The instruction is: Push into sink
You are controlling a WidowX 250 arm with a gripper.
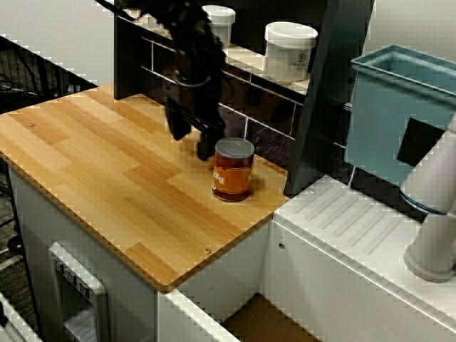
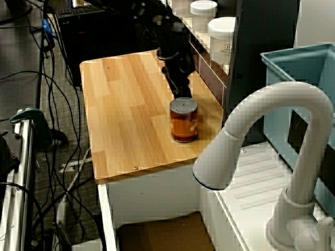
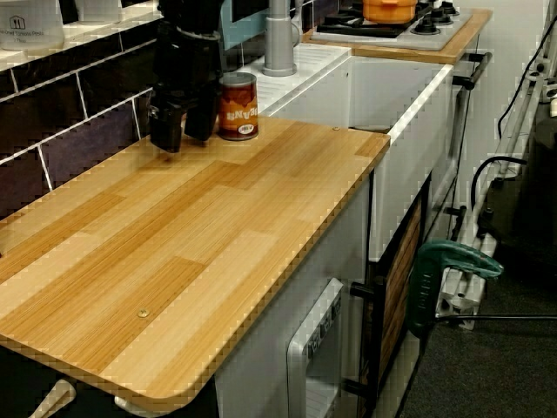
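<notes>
A can [image 1: 233,169] with an orange label and a grey lid stands upright on the wooden counter [image 1: 107,171], near the counter's end by the sink. My black gripper [image 1: 192,137] hangs just behind the can on the side away from the sink, its fingers open with nothing between them. The nearer finger [image 1: 206,147] is right beside the can; whether they touch does not show. The sink [image 1: 265,319] shows its brown floor below the counter's end. In the other views the can [image 2: 183,120] [image 3: 238,106] and the gripper [image 2: 180,86] [image 3: 184,129] stand the same way, and the sink [image 2: 162,235] [image 3: 396,83] lies past the counter's edge.
Two white jars [image 1: 288,51] sit on the shelf behind the can. A teal-blue bin [image 1: 399,114] stands at the back right, above the white ribbed draining board [image 1: 356,221]. The white faucet [image 2: 272,130] arches over the sink. A stove with an orange pot [image 3: 390,9] lies beyond.
</notes>
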